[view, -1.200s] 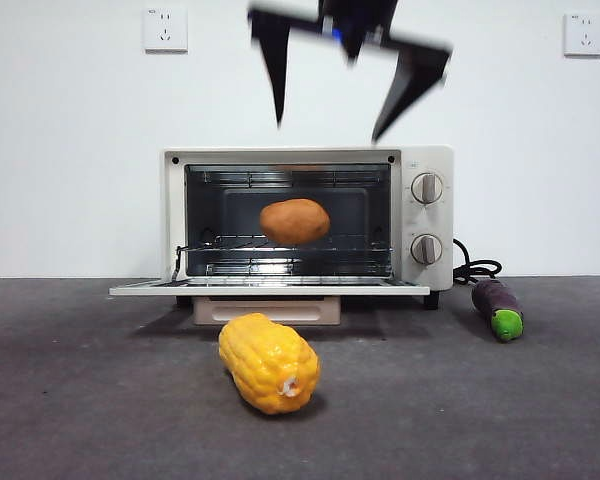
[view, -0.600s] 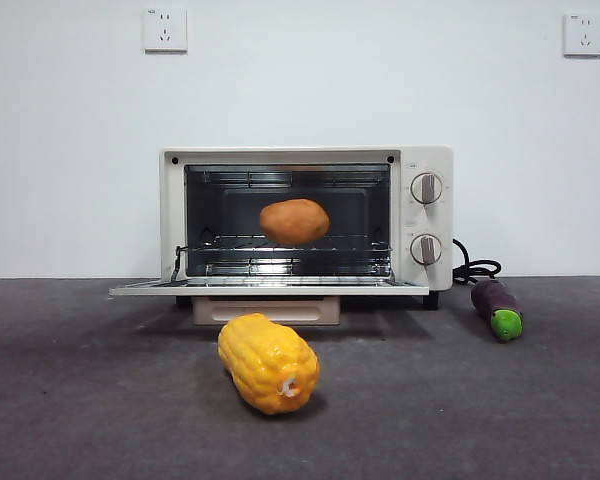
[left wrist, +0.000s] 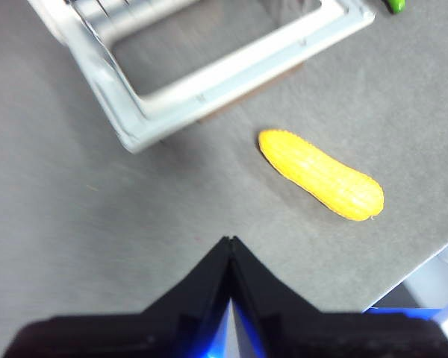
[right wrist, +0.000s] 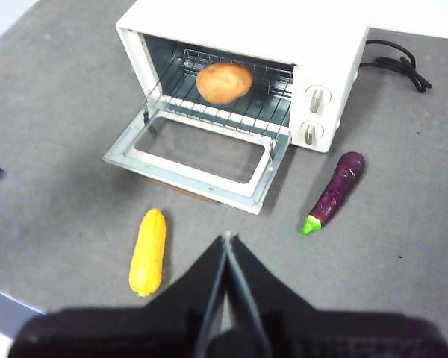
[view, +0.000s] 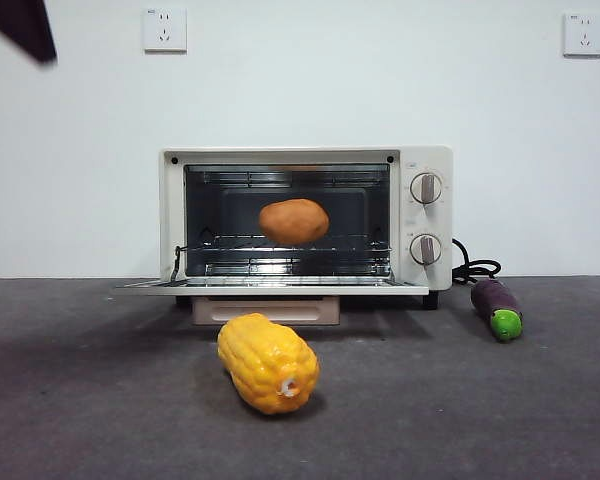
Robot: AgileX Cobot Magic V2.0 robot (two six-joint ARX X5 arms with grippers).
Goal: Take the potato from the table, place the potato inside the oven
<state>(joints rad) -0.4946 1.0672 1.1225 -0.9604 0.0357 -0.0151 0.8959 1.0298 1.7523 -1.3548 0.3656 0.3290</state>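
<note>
potato inside oven, corner tip is left gripper

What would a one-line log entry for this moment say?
orange-brown oval potato: on rack inside cream-white toaster oven | door: open | left tool: shut | right tool: shut

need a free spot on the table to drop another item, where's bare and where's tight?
Bare table: the wide stretch on the corn's side, away from the eggplant, and the near strip beyond the eggplant. Tight: between the open oven door and the corn. The oven rack holds the potato.
</note>
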